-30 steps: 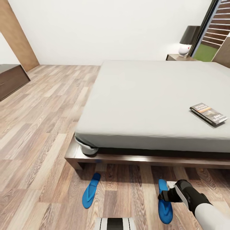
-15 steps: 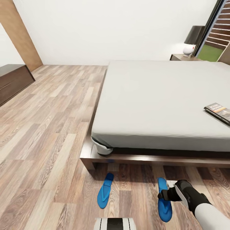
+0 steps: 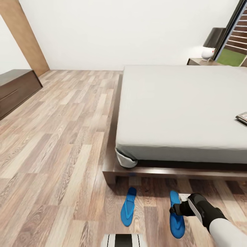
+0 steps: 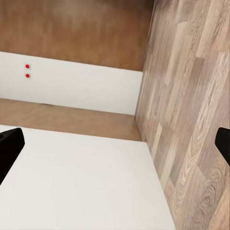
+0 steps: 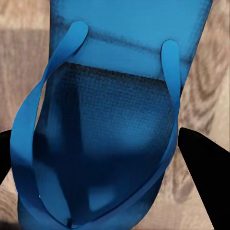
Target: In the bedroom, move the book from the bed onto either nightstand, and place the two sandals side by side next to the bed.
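Observation:
Two bright blue sandals are on the wood floor at the foot of the bed (image 3: pixel 185 103). One sandal (image 3: pixel 128 211) lies free below the bed's corner. My right gripper (image 3: pixel 175 210) is shut on the other sandal (image 3: pixel 177 223), low over the floor. In the right wrist view that sandal (image 5: pixel 110 129) sits strap-up between the two dark fingers (image 5: pixel 203 163). The book (image 3: pixel 243 118) lies on the grey mattress, cut off by the head view's right edge. A nightstand (image 3: pixel 200 62) stands beyond the bed. My left gripper (image 4: pixel 115 146) is open, facing a white wall and floor.
A long dark-brown dresser (image 3: pixel 15 89) stands at the left wall. A lamp (image 3: pixel 213 41) sits on the nightstand, next to a black-framed window (image 3: pixel 236 37). Open wood floor (image 3: pixel 61 137) stretches left of the bed. My base (image 3: pixel 123 240) shows at the bottom.
The camera has swung left, so the bed, book and free sandal slid right in the picture. The held sandal stayed with my right gripper and is now closer to the free one.

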Controlling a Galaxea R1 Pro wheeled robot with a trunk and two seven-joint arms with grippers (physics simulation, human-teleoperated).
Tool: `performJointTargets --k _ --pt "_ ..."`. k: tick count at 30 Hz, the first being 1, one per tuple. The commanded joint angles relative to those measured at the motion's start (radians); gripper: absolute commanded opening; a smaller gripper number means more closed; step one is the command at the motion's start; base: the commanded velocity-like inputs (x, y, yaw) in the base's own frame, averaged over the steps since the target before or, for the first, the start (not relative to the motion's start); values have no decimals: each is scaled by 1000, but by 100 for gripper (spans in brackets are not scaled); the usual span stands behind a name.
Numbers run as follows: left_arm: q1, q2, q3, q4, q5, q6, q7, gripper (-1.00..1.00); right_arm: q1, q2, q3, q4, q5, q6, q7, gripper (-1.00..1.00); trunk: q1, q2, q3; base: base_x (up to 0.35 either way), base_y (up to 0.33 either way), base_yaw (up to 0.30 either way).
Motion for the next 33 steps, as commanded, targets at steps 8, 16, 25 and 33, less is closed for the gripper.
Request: performJointTargets --k 8,16,25,33 --pt "-1 0 5 0 -5 -6 1 100 0 0 4 -2 -3 5 2 -100 0 0 -1 147 141 0" --pt "-1 0 5 1 -3 -7 1 100 0 0 4 -1 -3 5 2 -100 0 0 -1 92 167 0" --pt "-1 0 5 1 -4 -7 1 100 0 0 4 0 -3 5 2 -100 0 0 -1 9 209 0" --pt "-1 0 5 1 -4 -7 1 100 0 0 4 0 -2 5 2 -100 0 0 -1 1 202 0"
